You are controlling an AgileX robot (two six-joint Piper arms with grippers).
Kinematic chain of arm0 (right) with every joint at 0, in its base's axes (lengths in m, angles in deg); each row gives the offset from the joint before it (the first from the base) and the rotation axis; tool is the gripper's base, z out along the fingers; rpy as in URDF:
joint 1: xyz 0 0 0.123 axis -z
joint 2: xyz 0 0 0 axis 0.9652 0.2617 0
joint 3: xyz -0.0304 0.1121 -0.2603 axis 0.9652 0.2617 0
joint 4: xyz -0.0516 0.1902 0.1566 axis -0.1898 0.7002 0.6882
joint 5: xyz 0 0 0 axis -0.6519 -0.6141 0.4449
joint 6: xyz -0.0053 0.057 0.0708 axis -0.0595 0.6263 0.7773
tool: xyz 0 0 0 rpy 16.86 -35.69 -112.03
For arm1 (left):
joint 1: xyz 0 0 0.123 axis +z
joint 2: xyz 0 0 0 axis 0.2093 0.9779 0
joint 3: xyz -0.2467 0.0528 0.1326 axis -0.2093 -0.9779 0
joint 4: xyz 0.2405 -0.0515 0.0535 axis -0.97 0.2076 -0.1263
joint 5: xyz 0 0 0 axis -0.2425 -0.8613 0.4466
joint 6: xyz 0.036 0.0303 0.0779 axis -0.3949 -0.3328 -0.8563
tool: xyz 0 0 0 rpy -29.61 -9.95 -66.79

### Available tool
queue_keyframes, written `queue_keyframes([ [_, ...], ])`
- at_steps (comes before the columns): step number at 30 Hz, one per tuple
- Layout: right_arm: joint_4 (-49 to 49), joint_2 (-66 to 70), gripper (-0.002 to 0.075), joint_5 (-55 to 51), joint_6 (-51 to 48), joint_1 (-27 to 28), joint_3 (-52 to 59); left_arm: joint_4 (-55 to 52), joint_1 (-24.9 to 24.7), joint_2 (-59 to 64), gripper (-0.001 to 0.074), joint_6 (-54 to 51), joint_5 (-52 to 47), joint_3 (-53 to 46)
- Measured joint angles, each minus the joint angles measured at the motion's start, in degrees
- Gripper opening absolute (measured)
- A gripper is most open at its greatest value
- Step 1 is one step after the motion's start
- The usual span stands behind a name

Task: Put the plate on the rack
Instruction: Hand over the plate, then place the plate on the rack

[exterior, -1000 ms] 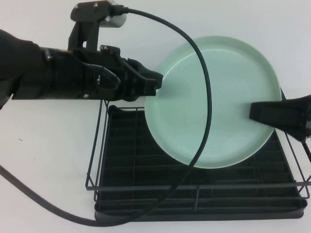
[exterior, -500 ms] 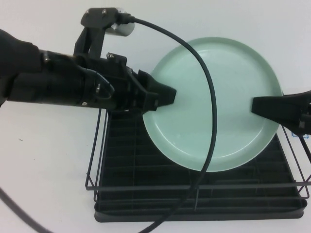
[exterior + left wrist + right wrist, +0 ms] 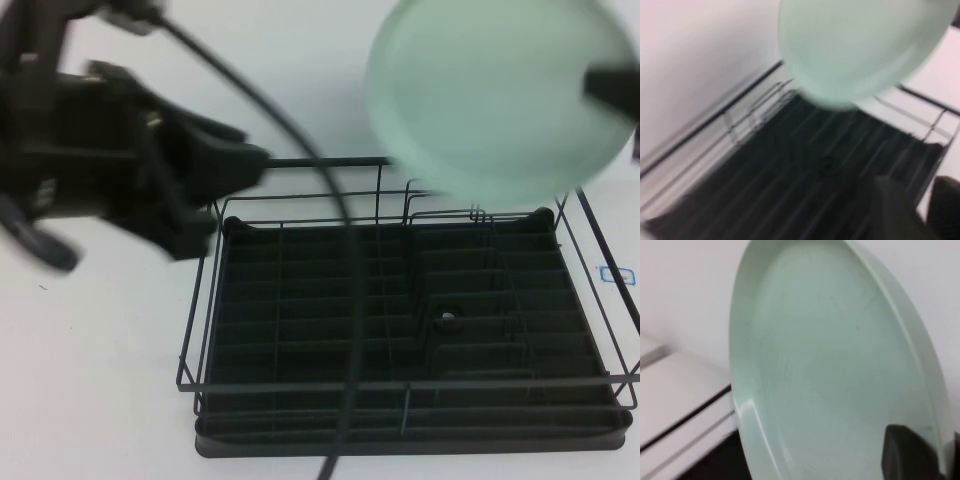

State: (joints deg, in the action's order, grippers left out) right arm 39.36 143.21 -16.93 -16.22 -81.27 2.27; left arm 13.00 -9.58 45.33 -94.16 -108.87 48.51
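1. The right claw (image 3: 608, 88) is gripping the plate (image 3: 500, 95) by its right rim, one finger (image 3: 907, 452) lying over the inner face of the plate in the right wrist view.
2. The plate is hanging in the air above the far right corner of the rack (image 3: 410, 330), clear of the wire dividers and touching none of them. It is appearing blurred in the high view.
3. The plate is standing tilted, its concave face turned toward the right wrist camera.
4. The left claw (image 3: 235, 165) is sitting at the far left corner of the rack, above the top rail, well apart from the plate and holding nothing. Whether its jaws are parted or closed cannot be told from the blurred views.
5. The rack is resting on the white tabletop (image 3: 100, 340), its ribbed tray base carrying no dishes.
6. A black cable (image 3: 345, 300) is crossing over the rack from the left arm toward the near edge.
7. In the left wrist view, the plate (image 3: 860, 45) is showing above the rack (image 3: 790, 175).
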Motion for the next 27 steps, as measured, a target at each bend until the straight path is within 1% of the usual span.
queue_keyframes([
  [1,-1.0,0.1,0.0114,1.2,-1.7,0.0,-1.8,-2.5,0.0,-1.4,0.0003,0.6,0.0,0.0],
  [3,-3.1,0.9,0.0114,2.9,-4.7,0.0,-5.3,-6.7,0.0,-4.0,0.0001,0.7,0.7,-0.4],
  [6,-8.6,3.5,0.0113,2.9,-7.3,0.0,-11.0,-9.8,0.0,-8.6,0.0001,0.9,5.3,-3.8],
  [9,-17.9,7.3,0.0113,2.4,-8.0,-1.0,-15.4,-11.2,0.0,-12.9,0.0001,1.9,11.7,-10.7],
  [12,-27.6,11.9,0.0113,1.8,-8.2,-2.6,-18.5,-11.2,0.0,-16.9,0.0001,4.0,19.5,-19.7],
  [15,-35.8,16.9,0.0113,1.3,-8.2,-4.5,-20.9,-11.3,0.0,-20.3,0.0001,3.6,27.7,-28.6],
  [18,-39.4,20.4,0.0113,1.3,-8.1,-5.4,-22.6,-11.4,0.0,-22.3,0.0001,2.4,34.5,-35.8],
  [20,-40.1,22.1,0.0113,1.8,-8.1,-5.6,-23.4,-11.3,0.0,-22.9,0.0001,2.3,37.4,-38.5],
  [27,-41.8,25.3,0.0113,5.7,-8.0,-5.7,-24.8,-10.5,0.0,-22.9,0.0001,2.3,40.3,-39.3],
])
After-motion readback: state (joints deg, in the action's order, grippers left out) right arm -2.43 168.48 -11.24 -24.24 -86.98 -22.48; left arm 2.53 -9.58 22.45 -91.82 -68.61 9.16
